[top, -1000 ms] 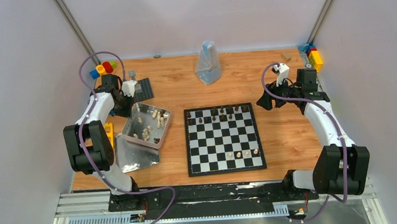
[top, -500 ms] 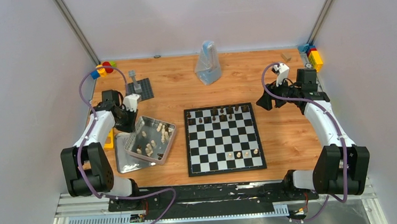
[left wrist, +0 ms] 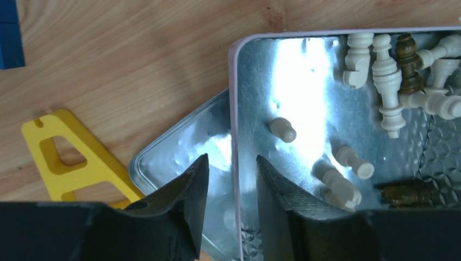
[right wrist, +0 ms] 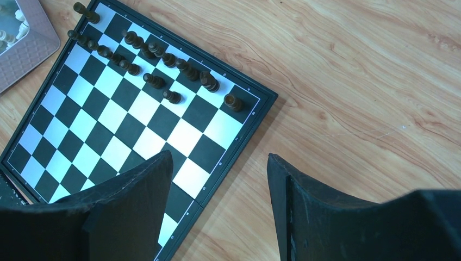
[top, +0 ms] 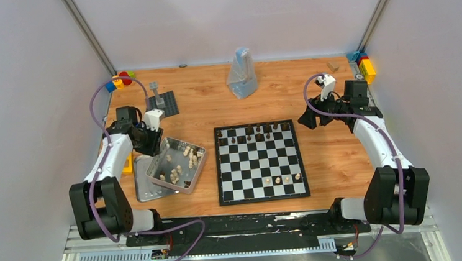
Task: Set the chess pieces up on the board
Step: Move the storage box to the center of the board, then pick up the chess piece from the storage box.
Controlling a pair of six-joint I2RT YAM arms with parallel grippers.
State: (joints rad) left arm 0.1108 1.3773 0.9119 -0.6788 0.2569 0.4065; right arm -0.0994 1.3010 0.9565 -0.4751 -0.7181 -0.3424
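My left gripper (left wrist: 232, 163), jaws slightly apart astride the rim of the tin (left wrist: 234, 109), is nearest the cream chess pieces (left wrist: 353, 162) standing upright just inside, while the right gripper (right wrist: 220, 160) hangs wide apart and empty by the board (top: 261, 165).

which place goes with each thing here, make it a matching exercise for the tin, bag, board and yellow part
Things:
1 silver tin
2 plastic bag
3 board
4 yellow flat part

Places:
a far edge of the table, middle
b middle of the table
c beside the tin's lid, left edge
d left of the board, holding loose pieces

Pairs: 1-d; 2-a; 3-b; 4-c
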